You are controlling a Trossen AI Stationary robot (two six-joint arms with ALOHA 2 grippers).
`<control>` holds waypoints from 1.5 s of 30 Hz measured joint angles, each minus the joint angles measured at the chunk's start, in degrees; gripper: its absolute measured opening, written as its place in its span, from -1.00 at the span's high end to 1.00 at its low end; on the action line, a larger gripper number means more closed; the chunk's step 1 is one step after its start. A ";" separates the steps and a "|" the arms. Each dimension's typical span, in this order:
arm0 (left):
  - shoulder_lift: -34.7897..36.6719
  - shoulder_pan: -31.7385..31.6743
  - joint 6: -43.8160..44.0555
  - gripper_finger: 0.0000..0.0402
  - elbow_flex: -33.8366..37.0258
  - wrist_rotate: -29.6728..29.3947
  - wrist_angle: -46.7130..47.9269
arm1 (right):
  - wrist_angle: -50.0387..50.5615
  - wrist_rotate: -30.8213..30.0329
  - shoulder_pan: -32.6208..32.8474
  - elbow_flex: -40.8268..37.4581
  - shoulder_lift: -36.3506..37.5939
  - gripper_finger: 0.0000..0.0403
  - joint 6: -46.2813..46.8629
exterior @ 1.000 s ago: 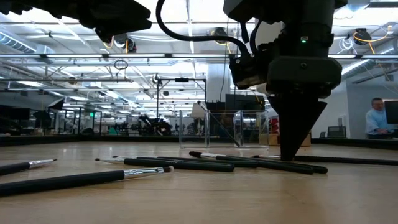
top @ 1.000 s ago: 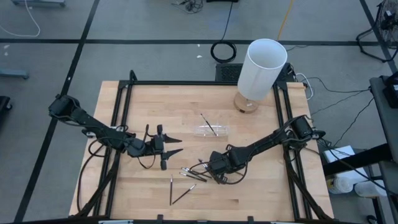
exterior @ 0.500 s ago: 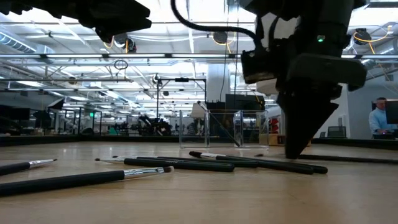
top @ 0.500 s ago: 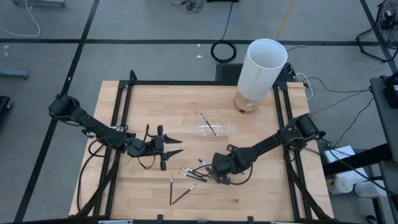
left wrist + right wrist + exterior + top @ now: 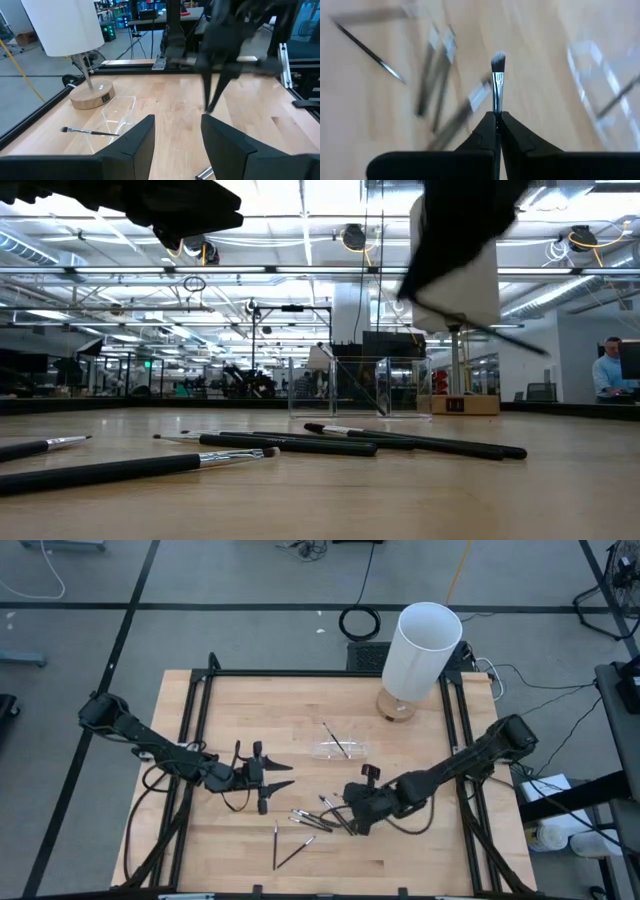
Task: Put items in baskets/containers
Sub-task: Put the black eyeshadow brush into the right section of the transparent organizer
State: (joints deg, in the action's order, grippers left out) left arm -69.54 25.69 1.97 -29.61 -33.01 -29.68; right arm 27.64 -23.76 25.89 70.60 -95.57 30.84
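Right tool (image 5: 496, 116) is clamped shut on one brush (image 5: 497, 82), pinched partway along the handle so the ferrule and bristle tip poke out ahead of the fingers. In the low view the tool is lifted clear of the desk (image 5: 240, 710) with the brush slanting out of it.

Landmark is the tray (image 5: 340, 749): one brush already lies in it. The held brush is on the near side of the tray, just above the pile (image 5: 315, 820) of loose brushes. Two more lie in an open V beyond the pile, further from the tray. The lamp (image 5: 420, 650) stands on the tray's far side.

Left tool (image 5: 262, 776) hangs beside the tray with its fingers apart, holding nothing.

Handling, as we judge it:
- Brushes look light, thin and stiff: little grip force needed.
- Round, smooth handles will likely roll or pivot in a two-finger pinch, so we take them mid-handle, not at the bristles.
- Tray looks light and clear, barely longer than a brush, so we line the brush up with its long axis and release low to avoid shoving it.
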 joint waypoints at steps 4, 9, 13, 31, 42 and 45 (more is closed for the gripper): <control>-0.01 0.00 -0.29 0.15 0.00 0.00 0.41 | -11.40 -1.58 1.13 -2.46 6.58 1.00 -8.05; 0.00 0.00 -0.30 0.15 0.00 -0.03 1.20 | -28.80 2.58 0.62 -12.11 16.24 1.00 -18.25; 0.00 0.00 -0.30 0.15 0.00 -0.05 1.27 | -46.22 7.63 -2.06 -22.81 23.65 1.00 -22.51; 0.00 -1.96 -1.37 0.15 0.00 -0.59 1.23 | -80.57 10.34 -12.26 -46.13 29.16 1.00 -30.48; -0.02 -3.30 -1.31 0.15 0.00 -0.59 1.18 | -74.07 16.40 -26.02 -44.15 29.13 1.00 -31.13; -0.02 -3.56 -1.30 0.15 0.00 -0.59 1.21 | -73.76 16.45 -28.82 -44.08 28.61 1.00 -31.14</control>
State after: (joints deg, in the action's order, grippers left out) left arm -69.56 22.13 0.67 -29.61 -33.61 -28.47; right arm -46.11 -7.31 -2.93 26.52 -66.96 -0.30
